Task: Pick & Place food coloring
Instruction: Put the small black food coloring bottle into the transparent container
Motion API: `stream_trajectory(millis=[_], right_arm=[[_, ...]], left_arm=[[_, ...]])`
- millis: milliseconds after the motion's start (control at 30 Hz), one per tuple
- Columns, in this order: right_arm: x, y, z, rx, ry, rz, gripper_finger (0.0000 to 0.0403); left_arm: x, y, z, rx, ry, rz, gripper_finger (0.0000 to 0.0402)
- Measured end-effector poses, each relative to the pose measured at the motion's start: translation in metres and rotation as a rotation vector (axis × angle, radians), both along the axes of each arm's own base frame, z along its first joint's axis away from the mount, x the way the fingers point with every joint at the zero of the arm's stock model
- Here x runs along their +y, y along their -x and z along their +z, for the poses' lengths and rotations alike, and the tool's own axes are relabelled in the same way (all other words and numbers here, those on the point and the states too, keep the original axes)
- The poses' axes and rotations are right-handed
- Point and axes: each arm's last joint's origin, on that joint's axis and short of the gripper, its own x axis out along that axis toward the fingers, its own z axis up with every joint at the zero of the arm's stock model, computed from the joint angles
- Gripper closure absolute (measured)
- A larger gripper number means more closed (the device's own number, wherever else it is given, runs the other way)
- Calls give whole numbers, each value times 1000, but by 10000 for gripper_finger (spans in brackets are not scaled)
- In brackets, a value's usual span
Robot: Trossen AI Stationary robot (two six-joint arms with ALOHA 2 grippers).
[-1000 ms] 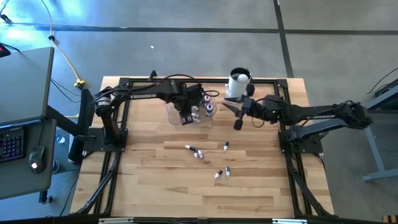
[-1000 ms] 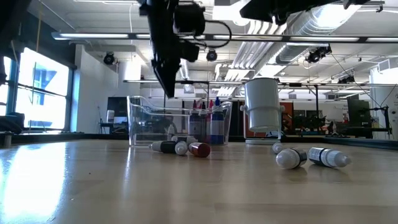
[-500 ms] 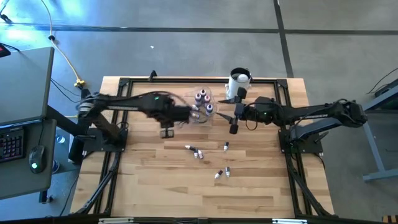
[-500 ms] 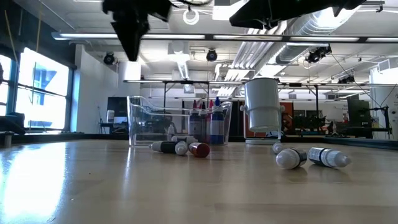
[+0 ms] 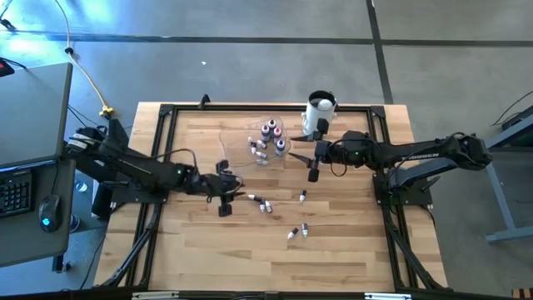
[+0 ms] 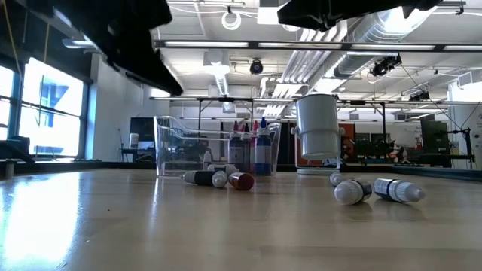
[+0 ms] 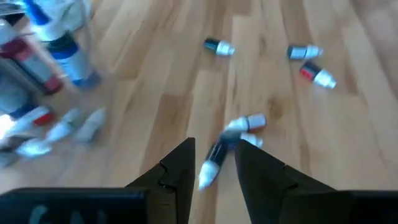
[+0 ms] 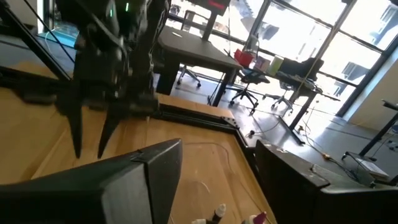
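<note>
Clear bin [image 5: 250, 142] barely readable from above, its upright bottles [image 5: 271, 131] crowded together. Loose bottles [image 5: 265, 204] lie flat mid-counter [image 5: 350, 242], long axes pointing different ways. Left gripper [image 5: 223, 202] hovers beside them, fingers [image 7: 177, 180] spread, empty; right gripper [image 5: 314, 164] by the bin, fingers [image 8: 149, 180] apart, empty.

An overhead camera looks straight down on the whole table [image 5: 208, 250], the clear bin [image 5: 254, 142] near its far edge. A second camera sits at tabletop level, facing across the wood toward the bin [image 6: 215, 147] and the room behind. The left wrist camera looks down from close above at bottles [image 7: 233, 134] lying beside the bin [image 7: 46, 68]. The right wrist camera faces over the bin toward the left arm [image 8: 112, 68]. All four views share the ground around the bin.
</note>
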Motion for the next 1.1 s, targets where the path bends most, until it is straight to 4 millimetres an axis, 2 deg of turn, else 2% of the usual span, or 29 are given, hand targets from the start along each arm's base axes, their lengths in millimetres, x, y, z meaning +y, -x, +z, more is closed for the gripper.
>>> stream_trajectory(millis=[100,300,533,833,1100], right_arm=[[0,0,2,-21,1,0,206],[0,0,3,-31,4,-1,206],[0,0,6,-56,32,-1,206],[0,0,8,-75,39,0,206],[0,0,8,-75,39,0,206]], left_arm=[[0,1,-32,-17,14,-14,289],[-2,-8,-65,17,-7,-30,289],[-8,-29,-80,16,-117,-118,289],[-7,-43,-96,69,-180,-41,289],[9,-46,-106,115,-31,-29,289]])
